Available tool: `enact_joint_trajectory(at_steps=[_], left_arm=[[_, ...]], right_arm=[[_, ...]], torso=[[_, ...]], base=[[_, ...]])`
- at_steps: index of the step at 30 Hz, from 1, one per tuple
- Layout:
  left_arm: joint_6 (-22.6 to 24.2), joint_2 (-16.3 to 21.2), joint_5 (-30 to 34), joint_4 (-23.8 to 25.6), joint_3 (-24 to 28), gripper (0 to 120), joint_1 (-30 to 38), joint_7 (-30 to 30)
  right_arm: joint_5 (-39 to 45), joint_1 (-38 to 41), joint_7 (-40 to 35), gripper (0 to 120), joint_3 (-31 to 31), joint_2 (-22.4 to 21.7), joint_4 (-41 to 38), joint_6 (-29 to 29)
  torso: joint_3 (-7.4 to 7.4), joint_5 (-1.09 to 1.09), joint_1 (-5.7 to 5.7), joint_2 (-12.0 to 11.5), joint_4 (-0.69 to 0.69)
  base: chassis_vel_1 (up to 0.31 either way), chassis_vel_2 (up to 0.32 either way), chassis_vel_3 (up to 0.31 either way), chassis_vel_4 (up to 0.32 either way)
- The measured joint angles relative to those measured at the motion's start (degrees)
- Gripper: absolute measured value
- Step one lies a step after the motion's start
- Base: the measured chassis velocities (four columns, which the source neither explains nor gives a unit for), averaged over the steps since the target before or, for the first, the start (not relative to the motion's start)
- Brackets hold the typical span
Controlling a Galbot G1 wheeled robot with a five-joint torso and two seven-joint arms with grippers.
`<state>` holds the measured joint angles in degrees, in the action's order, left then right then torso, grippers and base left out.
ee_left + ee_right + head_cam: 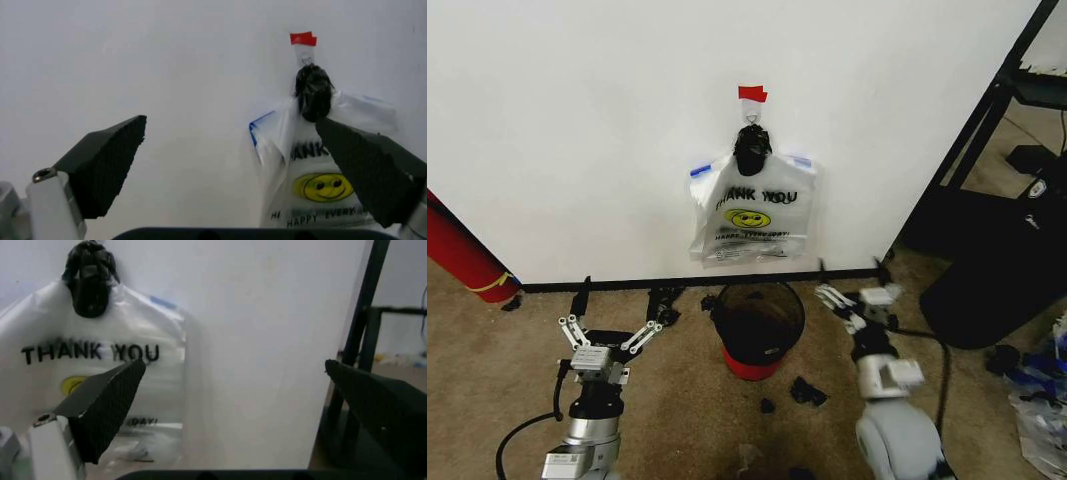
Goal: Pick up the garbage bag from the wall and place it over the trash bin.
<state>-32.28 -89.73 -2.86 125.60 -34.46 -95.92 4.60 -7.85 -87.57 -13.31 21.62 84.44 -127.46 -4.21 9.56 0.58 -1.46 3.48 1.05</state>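
Left gripper [613, 335]: I am holding it high over the carpet on my left side, fingers [107, 165] spread wide apart, gripping nothing, pointing toward the wall.
Right gripper [852, 300]: I am holding it high on my right side, its jaws standing wide apart with nothing between them, also facing the wall.
Trash bin [757, 335]: it is sitting on the carpet between my two grippers, red body with a dark rim and dark inside, standing upright close to the baseboard.
Garbage bag [752, 215]: it is hanging flat against the wall, directly above the bin, with "THANK YOU" in black, a yellow smiley face and blue-edged handles; I cannot tell a single bag from the rest of what is hanging there.
Black knot [751, 148]: it is gathering the handles at the top, just under the hook.
Red tape strip [751, 94]: it is sticking to the wall just above the knot.
Wall [577, 130]: plain white, with a black baseboard [607, 285] running along its foot.
Carpet [687, 400]: small dark scraps are lying near the bin.
Black frame [987, 110]: it is standing to my right of the wall's edge.
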Motion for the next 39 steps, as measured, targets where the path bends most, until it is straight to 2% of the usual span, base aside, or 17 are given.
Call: enact_joint_trajectory(at_steps=[9,13,14,19,21,32,34,39], left_arm=[[-0.61,-0.06,0.28,-0.31,0.29,100,0.1,0.04],[-1.01,0.35,0.62,0.2,-0.25,100,-0.71,0.18],[-1.01,0.35,0.62,0.2,-0.25,100,-0.71,0.18],[-1.42,0.69,0.56,0.9,-0.8,100,-1.64,0.39],[-1.43,0.81,0.54,0.8,-1.07,100,-1.65,0.38],[-0.95,0.28,1.34,-2.0,-1.22,100,-0.72,0.44],[-0.87,-0.15,0.97,-2.9,-1.2,100,-0.3,0.53],[-0.78,-0.52,0.7,-3.92,-1.45,100,0.26,0.55]], right_arm=[[0.99,0.58,2.92,100,-0.99,-0.81,1.42,-1.25],[16.65,4.92,12.59,100,-1.77,-1.07,6.12,-3.68],[16.65,4.92,12.59,100,-1.77,-1.07,6.12,-3.68],[39.88,16.43,26.81,100,-3.93,-3.67,16.47,-6.04],[45.75,19.93,29.32,100,-4.97,-4.78,19.78,-6.1],[59.11,32.64,34.94,100,-9.16,-6.6,33.17,-7.41],[62.25,36.54,37.75,100,-10.49,-6.05,36.25,-7.97],[65.03,42.49,39.39,100,-12.39,-4.21,41.47,-8.99]], torso=[[0.0,0.0,0.0,0.0,0.0],[0.01,0.0,0.0,0.0,-0.01],[0.01,0.0,0.0,0.0,-0.01],[0.01,0.0,0.0,0.0,-0.03],[0.02,0.0,-0.01,0.0,-0.03],[0.02,0.0,-0.01,0.0,0.0],[0.02,0.0,-0.01,0.0,0.0],[0.01,0.0,-0.01,0.0,-0.01]], base=[[0.0,0.0,0.0,0.0],[0.0,0.0,0.0,0.0],[0.0,0.0,0.0,0.0],[0.0,0.0,0.0,0.0],[0.0,0.0,0.0,0.0],[0.0,0.0,0.0,0.0],[0.0,0.0,0.0,0.0],[0.0,0.0,0.0,0.0]])
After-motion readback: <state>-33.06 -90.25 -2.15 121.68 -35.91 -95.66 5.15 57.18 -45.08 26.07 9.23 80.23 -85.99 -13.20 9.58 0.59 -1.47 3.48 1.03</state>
